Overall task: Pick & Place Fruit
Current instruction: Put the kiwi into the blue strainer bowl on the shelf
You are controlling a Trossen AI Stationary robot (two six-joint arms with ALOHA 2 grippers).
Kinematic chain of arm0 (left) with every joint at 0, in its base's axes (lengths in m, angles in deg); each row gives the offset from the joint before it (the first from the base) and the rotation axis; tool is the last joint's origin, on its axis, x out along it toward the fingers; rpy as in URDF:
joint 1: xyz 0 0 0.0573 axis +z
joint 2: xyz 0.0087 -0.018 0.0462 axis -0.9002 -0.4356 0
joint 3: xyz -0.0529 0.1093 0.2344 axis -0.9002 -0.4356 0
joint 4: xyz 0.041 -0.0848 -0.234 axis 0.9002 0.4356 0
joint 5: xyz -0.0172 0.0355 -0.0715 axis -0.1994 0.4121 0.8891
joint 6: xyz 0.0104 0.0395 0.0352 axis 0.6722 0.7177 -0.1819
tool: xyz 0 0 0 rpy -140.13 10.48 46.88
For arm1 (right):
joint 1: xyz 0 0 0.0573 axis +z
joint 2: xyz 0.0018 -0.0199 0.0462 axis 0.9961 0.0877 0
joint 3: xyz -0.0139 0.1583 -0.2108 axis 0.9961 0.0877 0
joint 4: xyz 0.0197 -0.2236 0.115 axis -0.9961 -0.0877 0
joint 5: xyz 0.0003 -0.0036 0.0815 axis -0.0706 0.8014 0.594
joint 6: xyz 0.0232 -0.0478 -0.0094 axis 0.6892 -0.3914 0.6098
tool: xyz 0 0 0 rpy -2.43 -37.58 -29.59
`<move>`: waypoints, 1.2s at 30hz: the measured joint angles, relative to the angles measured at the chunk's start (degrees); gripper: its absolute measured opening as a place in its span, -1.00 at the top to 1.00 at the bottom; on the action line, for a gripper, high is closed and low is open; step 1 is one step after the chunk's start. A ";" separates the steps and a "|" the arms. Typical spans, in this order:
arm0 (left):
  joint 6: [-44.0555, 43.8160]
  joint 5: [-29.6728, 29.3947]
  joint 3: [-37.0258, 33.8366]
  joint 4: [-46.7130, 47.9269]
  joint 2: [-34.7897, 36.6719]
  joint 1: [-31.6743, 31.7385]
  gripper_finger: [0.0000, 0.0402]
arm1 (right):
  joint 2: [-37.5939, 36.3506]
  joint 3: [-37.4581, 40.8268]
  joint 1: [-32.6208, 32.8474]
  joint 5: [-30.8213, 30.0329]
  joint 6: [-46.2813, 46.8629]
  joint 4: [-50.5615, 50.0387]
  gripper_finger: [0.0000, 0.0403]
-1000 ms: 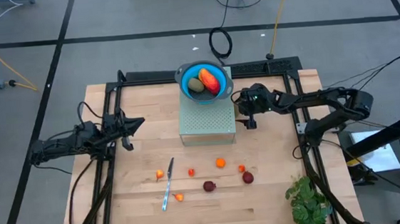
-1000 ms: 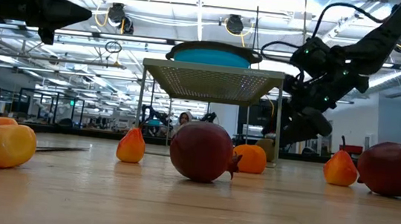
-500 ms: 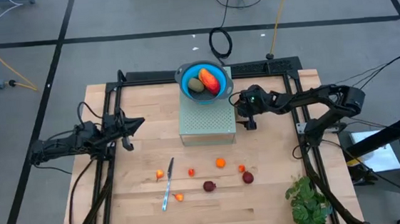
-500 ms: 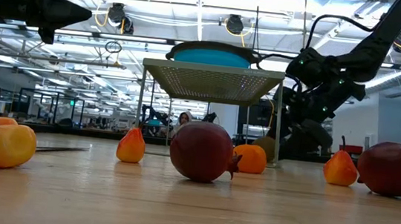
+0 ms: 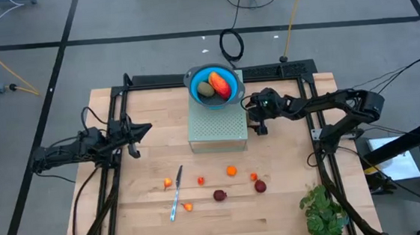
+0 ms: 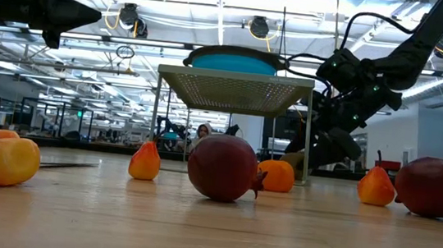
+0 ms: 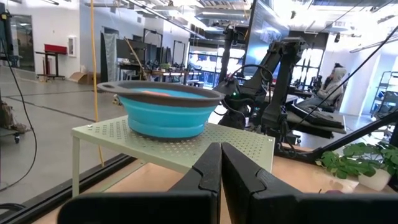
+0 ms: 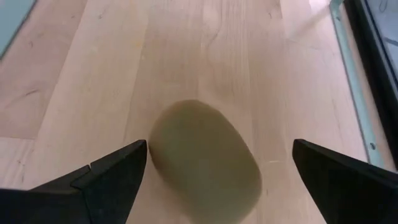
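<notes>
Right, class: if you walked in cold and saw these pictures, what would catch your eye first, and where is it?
The blue bowl stands on a pale perforated stand at the table's far middle, holding a red-orange-yellow oblong and an olive oval. Beside the stand, the right gripper hangs open over an olive-brown oval on the wood. Small fruit pieces and a silver knife lie scattered nearer the front.

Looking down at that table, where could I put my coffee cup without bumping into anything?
Bare wood lies between the left gripper and the green stand, and along the near edge below the knife. The fruit row is crowded; so is the spot beside the stand where the open right gripper hovers over an olive-brown oval.
</notes>
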 joint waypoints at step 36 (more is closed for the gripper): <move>-0.15 0.00 -0.02 0.00 0.01 -0.02 0.95 | 0.02 0.00 0.09 2.41 9.43 -2.80 -0.97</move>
